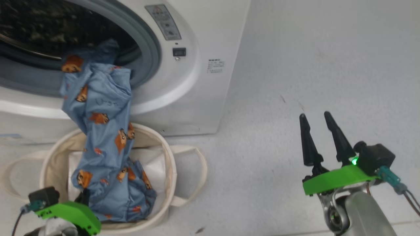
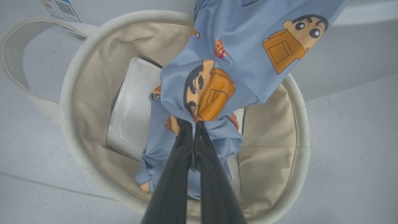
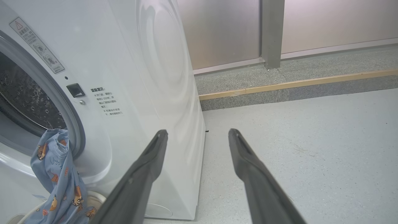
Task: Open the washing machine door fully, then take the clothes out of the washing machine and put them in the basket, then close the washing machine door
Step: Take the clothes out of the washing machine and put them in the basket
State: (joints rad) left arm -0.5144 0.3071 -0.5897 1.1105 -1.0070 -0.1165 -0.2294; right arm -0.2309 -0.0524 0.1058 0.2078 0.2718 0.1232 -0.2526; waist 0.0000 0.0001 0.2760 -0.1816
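Left gripper (image 2: 193, 124) clamps light blue cartoon-print garment (image 1: 105, 108) draping from white washing machine (image 1: 213, 29) into cream canvas basket (image 1: 169, 157); right gripper (image 1: 314, 114) gapes empty.

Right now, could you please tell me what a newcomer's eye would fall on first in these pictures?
First, the clothes, light blue with orange cartoon figures, trailing from the open drum of the washing machine down into the basket on the floor before it. Next, the left gripper, shut on a bunch of that fabric above the basket. The right gripper stands open over the floor, right of the machine.
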